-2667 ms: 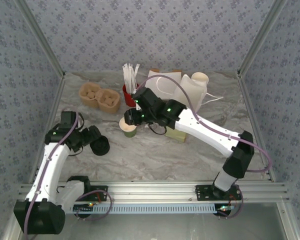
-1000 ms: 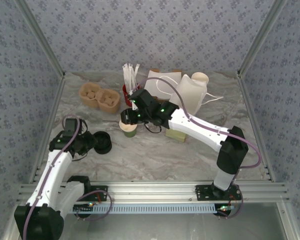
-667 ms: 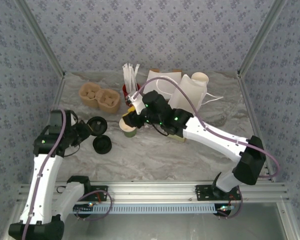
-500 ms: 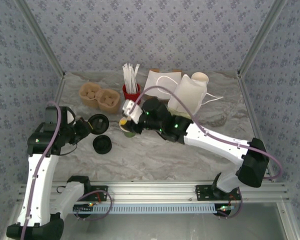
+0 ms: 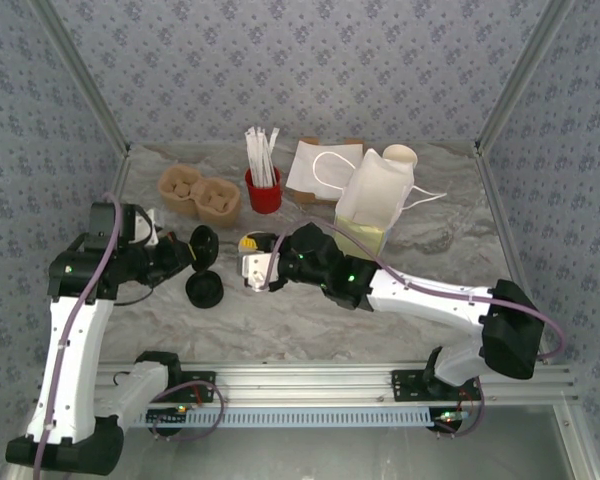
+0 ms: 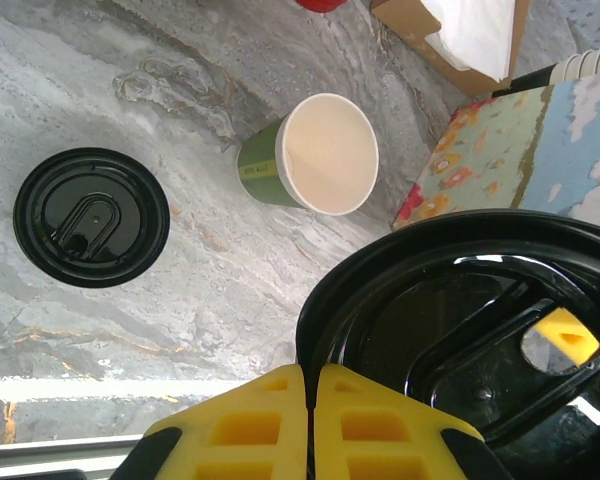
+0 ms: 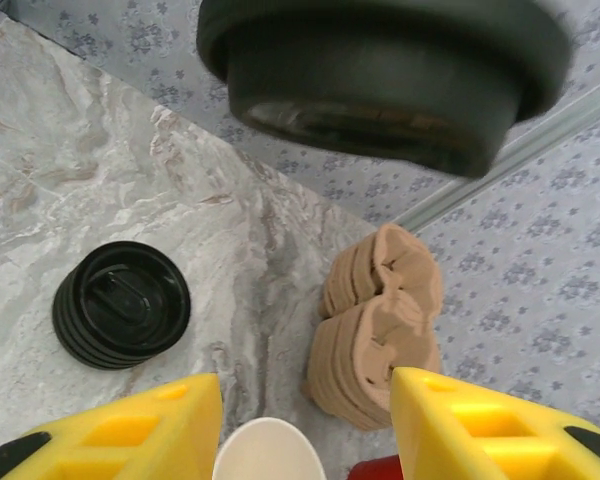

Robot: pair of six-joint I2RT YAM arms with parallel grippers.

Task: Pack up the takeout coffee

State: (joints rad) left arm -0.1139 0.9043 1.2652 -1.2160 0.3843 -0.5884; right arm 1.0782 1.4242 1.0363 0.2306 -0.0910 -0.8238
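Lid [image 6: 450, 330] is up off the stack [image 6: 90, 217] now, pinched in the left claw [image 6: 310, 385]. Right claw [image 7: 305, 400] backed off the green cup [image 6: 315, 155], jaws apart, empty

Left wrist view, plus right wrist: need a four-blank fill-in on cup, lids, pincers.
1. The green cup stands upright with no ___ on it.
2. The left pincer is ___ on the held black lid.
3. The right pincer has its jaws ___, with nothing between them.
4. In the left wrist view, the lid stack sits to the ___ of the cup.

Missing words: lid; shut; open; left.
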